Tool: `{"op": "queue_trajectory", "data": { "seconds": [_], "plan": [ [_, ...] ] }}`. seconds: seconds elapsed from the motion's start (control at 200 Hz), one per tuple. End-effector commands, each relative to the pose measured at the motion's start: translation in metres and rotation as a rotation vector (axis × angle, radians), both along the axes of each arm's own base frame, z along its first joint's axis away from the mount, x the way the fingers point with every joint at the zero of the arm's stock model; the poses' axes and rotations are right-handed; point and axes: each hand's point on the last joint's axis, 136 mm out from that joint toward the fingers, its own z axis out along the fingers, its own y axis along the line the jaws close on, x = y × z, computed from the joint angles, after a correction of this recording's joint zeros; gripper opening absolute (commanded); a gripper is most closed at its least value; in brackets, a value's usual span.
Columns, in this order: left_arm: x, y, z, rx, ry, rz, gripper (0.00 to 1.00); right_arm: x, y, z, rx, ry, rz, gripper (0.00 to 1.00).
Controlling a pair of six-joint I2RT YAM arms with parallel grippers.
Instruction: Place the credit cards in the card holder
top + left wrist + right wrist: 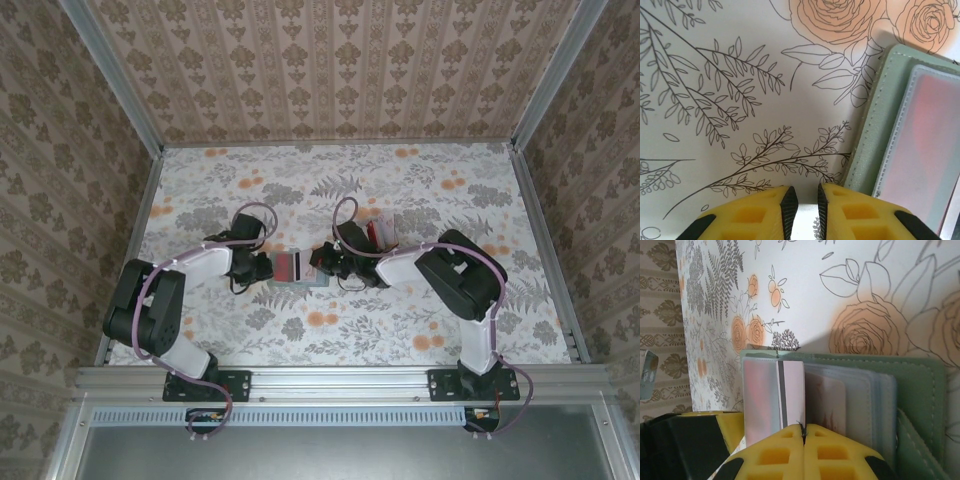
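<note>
Centrally on the flowered table [400,180], the card holder [293,268] lay open between the two arms, the left gripper [263,268] just at its left side and the right gripper [322,262] at its right. From above the holder was small and half covered by both wrists, so only reddish and pale stripes could be made out.

In the left wrist view the yellow fingers [755,215] stood close together with a slim gap showing the tabletop; nothing lay between them. The holder's green stitched border sat just to their right, apart from them, its clear pocket over a pink card cut off by the frame edge.

In the right wrist view the jaws were pressed fully together at the holder's near edge. A pale card with a dark stripe [765,400] stood at the left end of the clear pockets, its lower edge hidden behind the fingers; whether they pinched that card, a pocket, or nothing could not be told.

More credit cards [380,232], red and pale, sat behind the right wrist, partly hidden by a cable.
</note>
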Motion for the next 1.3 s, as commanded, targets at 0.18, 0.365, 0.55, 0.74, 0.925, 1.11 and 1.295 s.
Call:
{"op": "queue_trajectory", "data": {
  "seconds": [0.18, 0.365, 0.55, 0.74, 0.925, 1.11, 1.295],
  "plan": [
    [-0.029, -0.035, -0.035, -0.08, 0.105, -0.076, 0.24, 0.007, 0.005, -0.004, -0.013, -0.014, -0.018, 0.0],
    [-0.026, -0.037, -0.034, -0.082, 0.105, -0.084, 0.23, 0.004, 0.018, -0.003, -0.023, -0.022, 0.014, 0.0],
    [-0.025, -0.038, -0.033, -0.078, 0.101, -0.085, 0.23, -0.003, 0.026, -0.01, -0.055, -0.018, 0.047, 0.0],
    [-0.025, -0.038, -0.032, -0.075, 0.1, -0.089, 0.23, -0.012, 0.037, -0.01, -0.101, -0.029, 0.106, 0.0],
    [-0.023, -0.038, -0.031, -0.071, 0.098, -0.093, 0.23, -0.022, 0.036, -0.004, -0.103, -0.03, 0.128, 0.0],
    [-0.021, -0.039, -0.028, -0.069, 0.094, -0.097, 0.23, -0.028, 0.025, 0.001, -0.084, -0.005, 0.129, 0.0],
    [-0.022, -0.038, -0.026, -0.068, 0.091, -0.096, 0.23, -0.026, 0.017, 0.003, -0.076, 0.005, 0.125, 0.0]
  ]
}}
